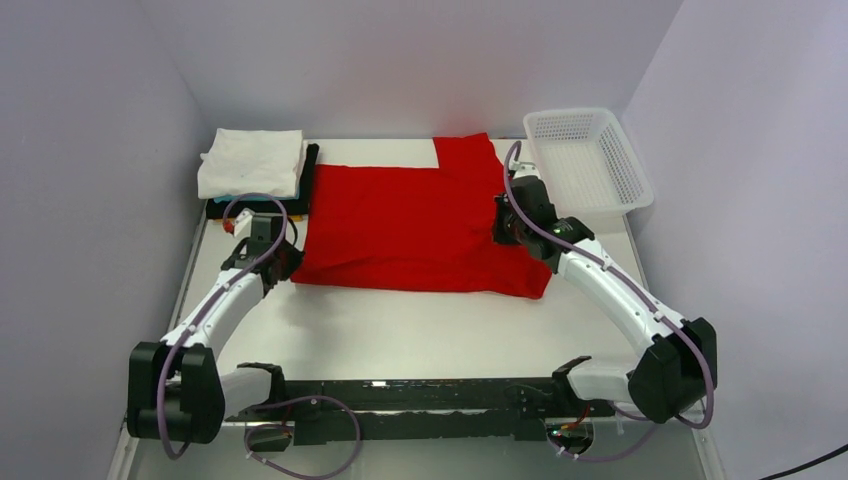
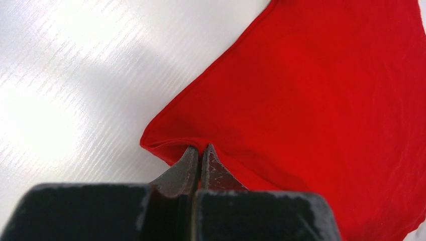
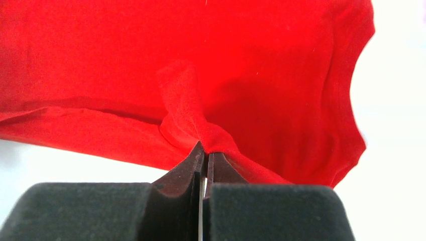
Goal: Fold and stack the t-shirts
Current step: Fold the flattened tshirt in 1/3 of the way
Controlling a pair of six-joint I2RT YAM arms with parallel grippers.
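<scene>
A bright red t-shirt [image 1: 410, 225] lies spread across the middle of the white table, one sleeve reaching toward the back. My left gripper [image 1: 292, 262] is shut on its near left corner [image 2: 166, 145], with cloth pinched between the tips. My right gripper [image 1: 502, 228] is shut on a fold of the shirt's near side [image 3: 196, 128], near the collar end. A stack of folded shirts [image 1: 252, 165], white on top with teal and black edges under it, sits at the back left.
A white plastic mesh basket [image 1: 588, 160] stands at the back right, close to my right arm. Grey walls close in the table on the left, back and right. Bare table [image 1: 420, 330] lies between the shirt and the arm bases.
</scene>
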